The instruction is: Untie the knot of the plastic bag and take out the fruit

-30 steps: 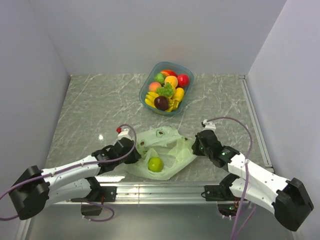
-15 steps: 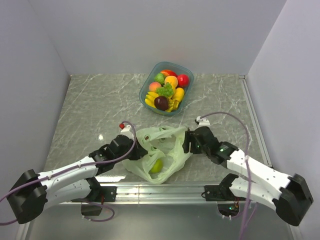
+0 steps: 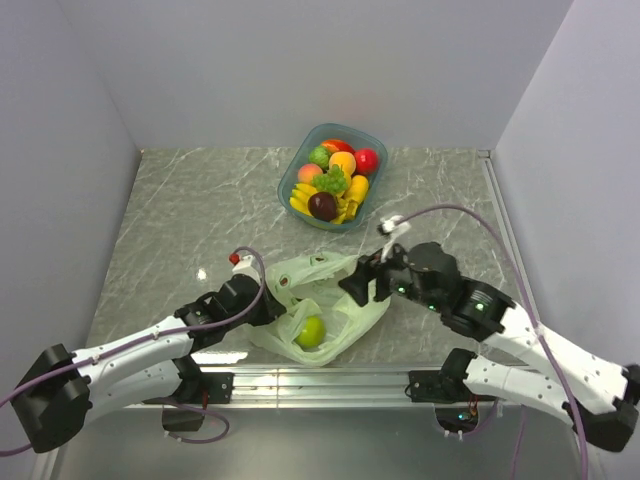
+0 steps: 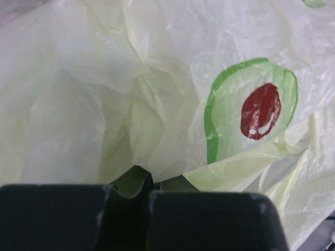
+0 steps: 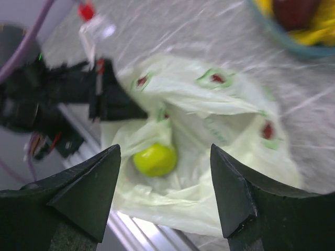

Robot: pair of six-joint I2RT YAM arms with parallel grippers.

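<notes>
The left arm (image 3: 130, 352) extends low from its base toward the left edge of the plastic bag (image 3: 345, 322). The left gripper (image 3: 268, 303) is fully closed, with a fold of the bag's film pinched between its fingers. The right arm (image 3: 520, 335) reaches in from the bag's right side, wrist raised and pitched downward. The right gripper (image 3: 357, 285) hangs above the bag's right rim, jaws spread wide, gripping nothing.
</notes>
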